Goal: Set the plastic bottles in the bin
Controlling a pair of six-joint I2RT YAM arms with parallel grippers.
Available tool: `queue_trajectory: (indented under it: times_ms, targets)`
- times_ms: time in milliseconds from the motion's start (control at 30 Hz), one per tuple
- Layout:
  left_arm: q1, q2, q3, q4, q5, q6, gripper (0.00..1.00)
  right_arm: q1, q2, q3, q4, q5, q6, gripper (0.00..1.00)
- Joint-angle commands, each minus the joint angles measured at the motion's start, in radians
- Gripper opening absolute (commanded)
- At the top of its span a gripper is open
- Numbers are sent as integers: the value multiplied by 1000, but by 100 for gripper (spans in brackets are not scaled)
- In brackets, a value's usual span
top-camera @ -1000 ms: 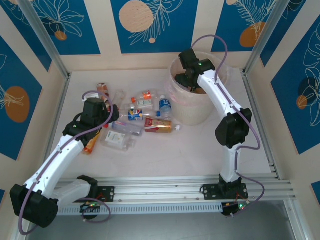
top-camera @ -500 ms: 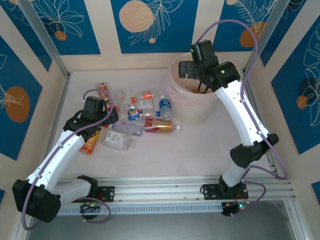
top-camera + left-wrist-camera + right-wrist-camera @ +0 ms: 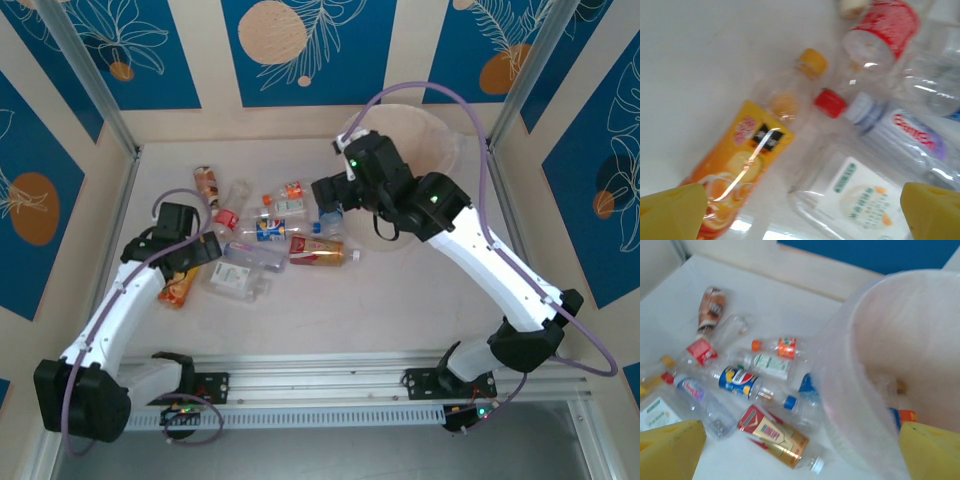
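Most labels are too blurred to read. In the right wrist view a blue-labelled bottle (image 3: 737, 380) bears a Pepsi-style red, white and blue roundel. It lies near a red-and-gold labelled bottle (image 3: 771, 432), a white-and-green labelled bottle (image 3: 765, 364) and a small orange-labelled bottle (image 3: 785, 346), with a brown-labelled bottle (image 3: 711, 307) farther off. The left wrist view shows a yellow-capped bottle (image 3: 747, 155) with an orange label, a red-capped bottle (image 3: 910, 132) with red lettering (illegible), and a flattened clear bottle (image 3: 860, 195) whose white label has green print. These plastic bottles lie on the worktop (image 3: 350, 310) left of the bin (image 3: 837, 380), which has a few more inside. Since a second ago the right gripper (image 3: 800, 450) has swung out from over the bin toward the pile, and the left gripper (image 3: 802, 212) has drawn back a little. Both have their fingers wide apart and hold nothing. The bottles on the worktop lie unmoved.
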Motion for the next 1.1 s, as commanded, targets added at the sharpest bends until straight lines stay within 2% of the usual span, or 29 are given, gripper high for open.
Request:
queue_trajectory:
  times_ms: [0,200,267,433,800,1067]
  targets:
    - [64,71,78,-94,21,114,99,41,-21,-41,33,13,8,99]
    - [149,163,89,-140,45,176,97,65,-50,-95,49,63,20,99]
    - [176,179,71,-124,65,184,93,64,-65,-118,60,78,24,99]
    - [203,236,48,-84,174,171,92,63,-99,-158,81,100,26,99]
    - [245,337,10,-4,127,109,91,64,-130,-182,89,112,35,99]
    - [297,375,-11,71,114,64,83,62,-121,-180,91,115,39,99]
